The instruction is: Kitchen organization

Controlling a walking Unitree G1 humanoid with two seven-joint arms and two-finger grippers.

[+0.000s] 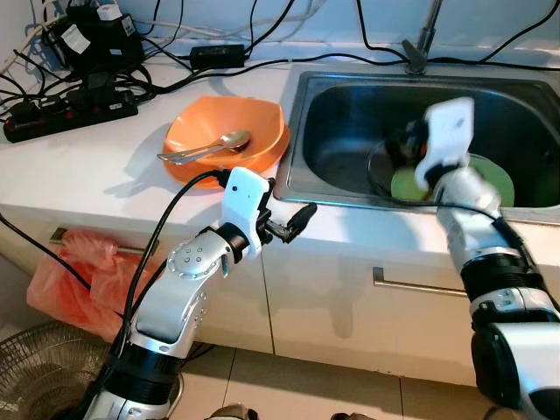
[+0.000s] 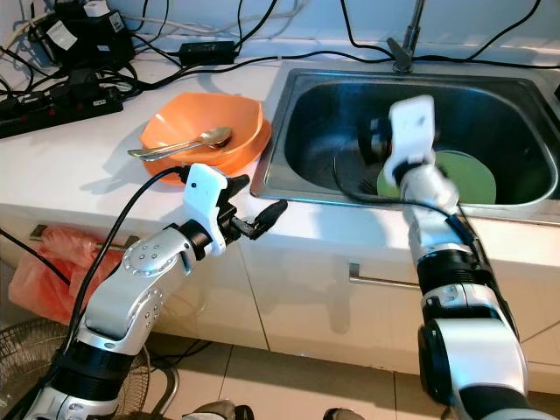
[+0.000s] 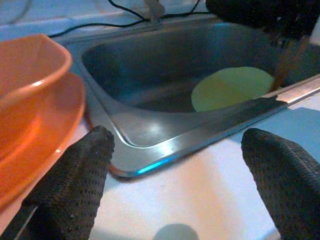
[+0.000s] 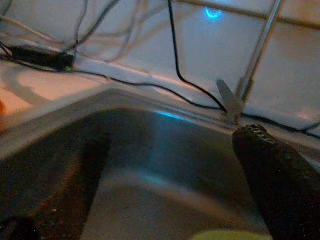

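Note:
An orange bowl (image 1: 227, 136) sits on the white counter left of the sink, on an orange plate, with a metal spoon (image 1: 210, 147) lying in it. A green plate (image 1: 494, 179) lies flat in the steel sink (image 1: 350, 114). My left gripper (image 1: 284, 223) hovers over the counter's front edge, just in front of the bowl, open with nothing between its fingers (image 3: 75, 185). My right gripper (image 1: 407, 147) hovers over the sink and is open and empty. One of its fingers (image 4: 277, 185) points toward the sink's back wall.
A faucet (image 1: 420, 44) stands behind the sink. A black power strip (image 1: 70, 109) and tangled cables crowd the counter's back left. A red plastic bag (image 1: 74, 280) hangs by the cabinet, above a floor fan (image 1: 35, 376). A drawer handle (image 1: 420, 284) lies below the sink.

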